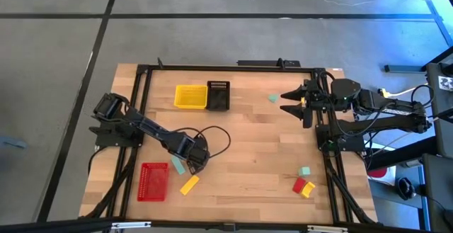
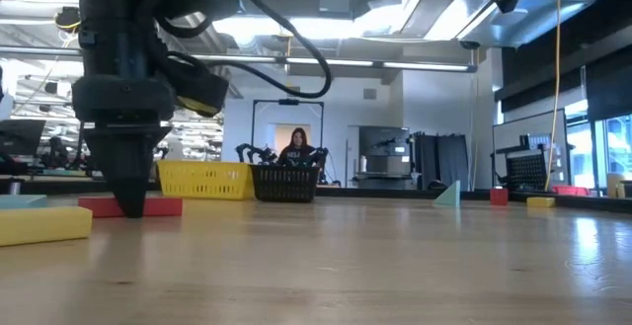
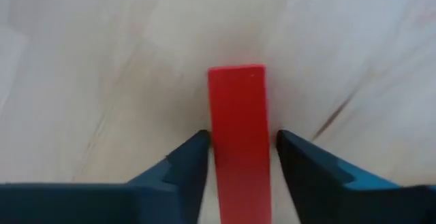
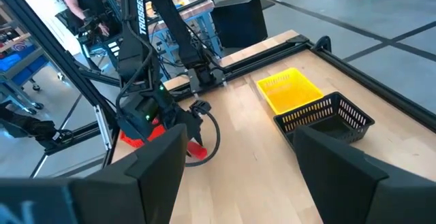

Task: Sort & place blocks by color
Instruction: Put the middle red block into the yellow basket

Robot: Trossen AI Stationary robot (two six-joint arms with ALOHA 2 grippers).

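A red block lies flat on the wooden table. My left gripper points down over it, open, with one finger on each long side; in the low view the gripper stands on the table with the red block showing beside it. A yellow block and a teal block lie close by. My right gripper waits open, raised at the table's right, holding nothing. My left gripper comes at the red block from above, its fingers lying across the block partway along its long sides. One fingertip meets the block's edge; a thin gap shows at the other fingertip. Whether it touches, I cannot tell. The block lies flat on the table.
A red basket sits at the near left, a yellow basket and a black basket at the far side. A teal block lies far right; teal, red and yellow blocks lie near right.
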